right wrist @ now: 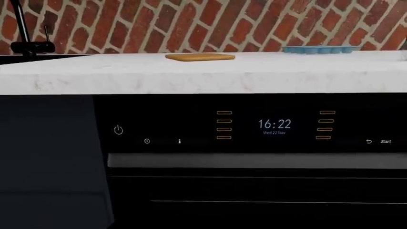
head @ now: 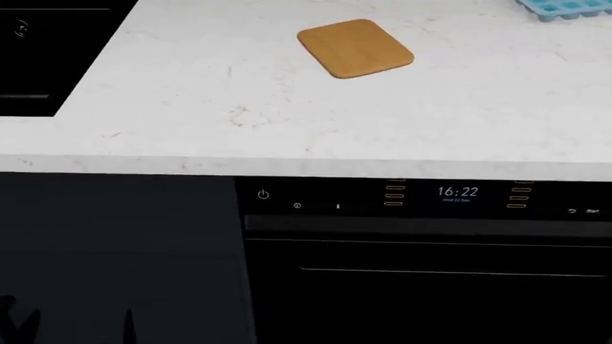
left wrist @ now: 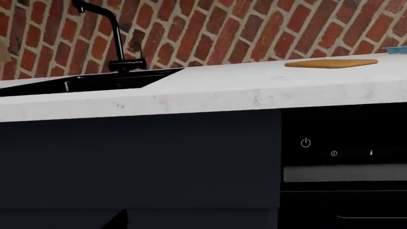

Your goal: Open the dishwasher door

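The approach is in hand: the dishwasher door sits shut under the countertop's front edge, untouched. Only the tips of one gripper show dimly, so I cannot tell how the fingers stand. Next, one arm must reach the single bar handle and pull outward. Counted: one cutting board, one ice tray, one faucet.

White marble countertop carries a wooden cutting board; blue ice tray.
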Robot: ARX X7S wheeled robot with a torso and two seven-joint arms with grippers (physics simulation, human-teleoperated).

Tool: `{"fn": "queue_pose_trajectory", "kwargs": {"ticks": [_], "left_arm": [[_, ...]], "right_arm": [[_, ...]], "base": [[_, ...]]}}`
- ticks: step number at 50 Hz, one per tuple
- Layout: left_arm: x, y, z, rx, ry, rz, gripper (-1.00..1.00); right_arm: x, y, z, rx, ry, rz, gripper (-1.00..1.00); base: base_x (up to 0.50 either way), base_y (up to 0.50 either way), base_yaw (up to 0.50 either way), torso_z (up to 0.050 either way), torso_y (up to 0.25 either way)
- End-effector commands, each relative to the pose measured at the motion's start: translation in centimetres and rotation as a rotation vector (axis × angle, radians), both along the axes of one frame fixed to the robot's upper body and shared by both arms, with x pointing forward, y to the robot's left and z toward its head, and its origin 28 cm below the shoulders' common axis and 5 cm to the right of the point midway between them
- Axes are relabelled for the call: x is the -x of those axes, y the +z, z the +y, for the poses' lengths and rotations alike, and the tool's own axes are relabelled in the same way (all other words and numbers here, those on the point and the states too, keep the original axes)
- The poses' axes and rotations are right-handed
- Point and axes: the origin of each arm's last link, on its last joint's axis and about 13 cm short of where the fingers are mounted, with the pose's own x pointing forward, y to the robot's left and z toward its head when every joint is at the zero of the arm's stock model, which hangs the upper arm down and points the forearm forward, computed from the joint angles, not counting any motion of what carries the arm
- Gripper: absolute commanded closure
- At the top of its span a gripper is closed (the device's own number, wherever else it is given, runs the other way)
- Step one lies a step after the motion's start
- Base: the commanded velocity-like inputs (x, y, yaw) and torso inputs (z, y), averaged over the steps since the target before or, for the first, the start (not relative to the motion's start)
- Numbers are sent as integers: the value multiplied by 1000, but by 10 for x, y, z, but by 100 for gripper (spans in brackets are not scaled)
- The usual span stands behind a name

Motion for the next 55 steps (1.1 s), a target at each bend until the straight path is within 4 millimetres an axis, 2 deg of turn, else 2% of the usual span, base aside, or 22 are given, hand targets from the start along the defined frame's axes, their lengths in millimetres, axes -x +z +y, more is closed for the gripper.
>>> {"fn": "queue_pose_trajectory", "kwargs": {"ticks": [1, 55], "left_arm": [[-1, 1, 2, 11, 22, -4, -100], [1, -1, 2, -26, 1, 1, -100]], "right_arm": [[1, 1, 1, 5, -1, -4, -100], [1, -2, 1, 27, -17, 0, -100]], "base": [[0, 0, 0, -50, -18], [0, 0, 0, -50, -16]]}}
